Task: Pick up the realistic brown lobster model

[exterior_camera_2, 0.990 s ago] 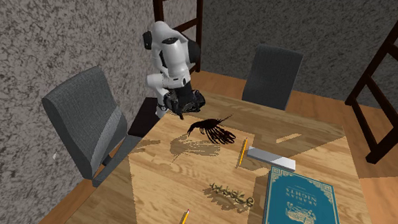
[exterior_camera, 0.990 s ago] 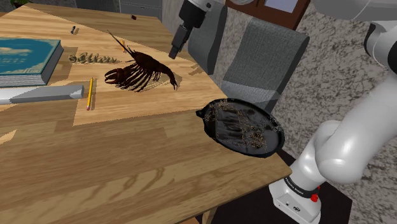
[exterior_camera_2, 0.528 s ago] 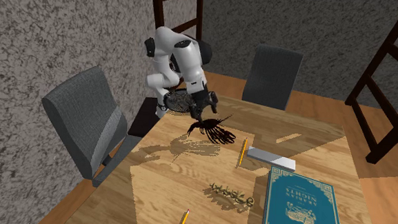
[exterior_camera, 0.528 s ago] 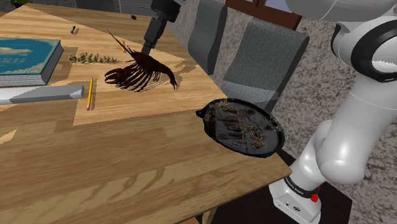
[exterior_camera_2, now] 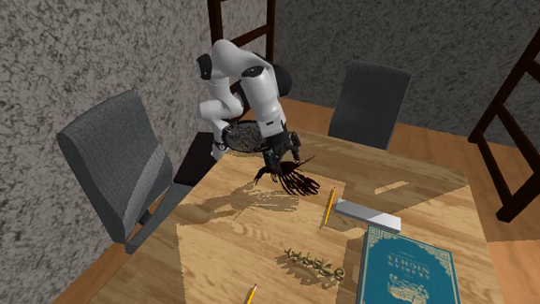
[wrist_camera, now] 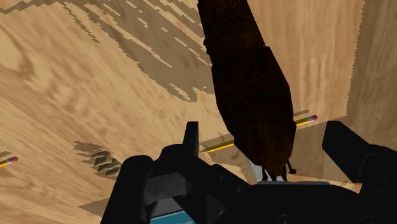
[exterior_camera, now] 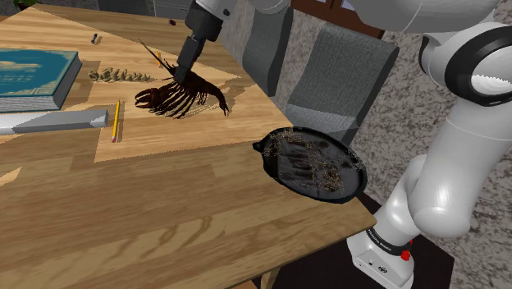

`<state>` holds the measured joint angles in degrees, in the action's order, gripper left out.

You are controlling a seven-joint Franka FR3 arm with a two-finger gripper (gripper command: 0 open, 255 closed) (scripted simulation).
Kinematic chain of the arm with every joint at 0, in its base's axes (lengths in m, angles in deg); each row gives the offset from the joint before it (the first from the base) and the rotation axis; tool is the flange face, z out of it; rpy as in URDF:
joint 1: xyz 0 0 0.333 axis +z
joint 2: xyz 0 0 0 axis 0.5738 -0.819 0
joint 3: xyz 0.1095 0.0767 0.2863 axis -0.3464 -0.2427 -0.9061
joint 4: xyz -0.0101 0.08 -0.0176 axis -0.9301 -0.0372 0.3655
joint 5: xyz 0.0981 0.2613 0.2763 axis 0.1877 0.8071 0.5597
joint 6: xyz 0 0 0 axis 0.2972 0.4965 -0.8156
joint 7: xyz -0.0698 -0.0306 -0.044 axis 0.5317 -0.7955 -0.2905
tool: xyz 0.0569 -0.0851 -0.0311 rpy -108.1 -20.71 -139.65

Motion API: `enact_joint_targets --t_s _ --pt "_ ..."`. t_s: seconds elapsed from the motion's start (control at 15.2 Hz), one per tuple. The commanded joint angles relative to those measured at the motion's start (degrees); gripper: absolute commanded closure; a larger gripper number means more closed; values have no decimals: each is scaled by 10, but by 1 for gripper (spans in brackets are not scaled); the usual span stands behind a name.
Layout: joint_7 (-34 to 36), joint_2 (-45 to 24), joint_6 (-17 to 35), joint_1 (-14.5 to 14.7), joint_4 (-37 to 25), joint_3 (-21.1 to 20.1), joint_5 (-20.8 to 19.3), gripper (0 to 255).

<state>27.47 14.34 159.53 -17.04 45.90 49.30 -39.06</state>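
Shoulder view, starting from its left: teal book [exterior_camera: 33, 72] lying flat on the wooden surface [exterior_camera: 164, 222], with a grey flat block [exterior_camera: 57, 121] just in front of it. Dry sprig [exterior_camera: 119, 75] past the book's corner; yellow pencil [exterior_camera: 116, 121] at the block's end. Next, the dark reddish-brown lobster [exterior_camera: 176, 97] lies on the surface, well in from the near edge. Black hand [exterior_camera: 176, 72] is low over the lobster's back, the arm slanting in from above. Wrist view: fingers [wrist_camera: 189, 137] stand apart, one on each side of the lobster's body, a gap on both sides, nothing clamped. Further right, black skillet [exterior_camera: 316, 164] at the surface's edge, grey chair [exterior_camera: 345, 70] behind it
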Motion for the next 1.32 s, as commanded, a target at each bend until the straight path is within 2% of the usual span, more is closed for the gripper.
enact_joint_targets --t_s 0.0,0.07,0.13,0.73,1.25 --pt "-3 2 13 0 15 0 2 0" --pt "-3 2 13 0 15 0 2 0" --pt "-3 3 13 0 16 0 2 255" --pt "-3 2 13 0 15 0 2 255" --pt "15 -10 -51 1 -63 0 -7 255"
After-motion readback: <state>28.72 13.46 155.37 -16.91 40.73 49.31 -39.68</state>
